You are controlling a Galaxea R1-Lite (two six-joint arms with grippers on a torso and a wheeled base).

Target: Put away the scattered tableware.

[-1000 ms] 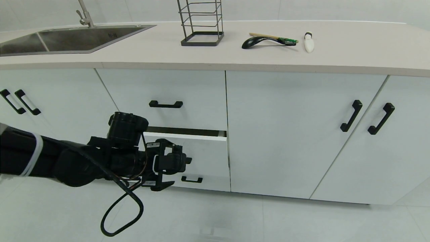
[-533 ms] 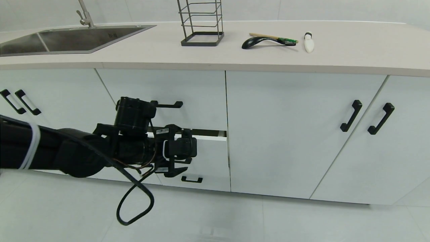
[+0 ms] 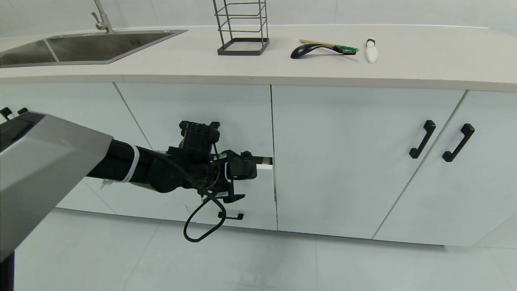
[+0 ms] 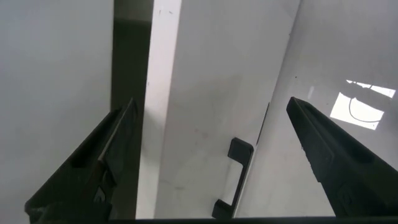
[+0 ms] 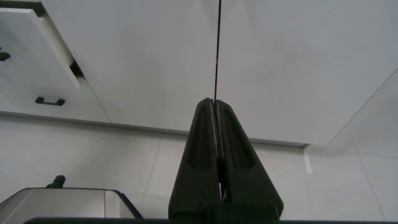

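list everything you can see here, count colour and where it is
counter: 1, beige, across the top
sink: 1, steel, counter's left end
tap: 1, steel, behind sink
wire rack: 1, black, mid-counter
spoon: 1, black, right of rack
wooden sticks: count unclear, tan, behind spoon
white utensil: 1, right of spoon
cabinet doors: several, white, black handles, under counter
lower drawer: 1, white, ajar, below rack
left jaws: 1 pair, black, open, at lower drawer's top edge
right jaws: 1 pair, black, shut, facing cabinet doors
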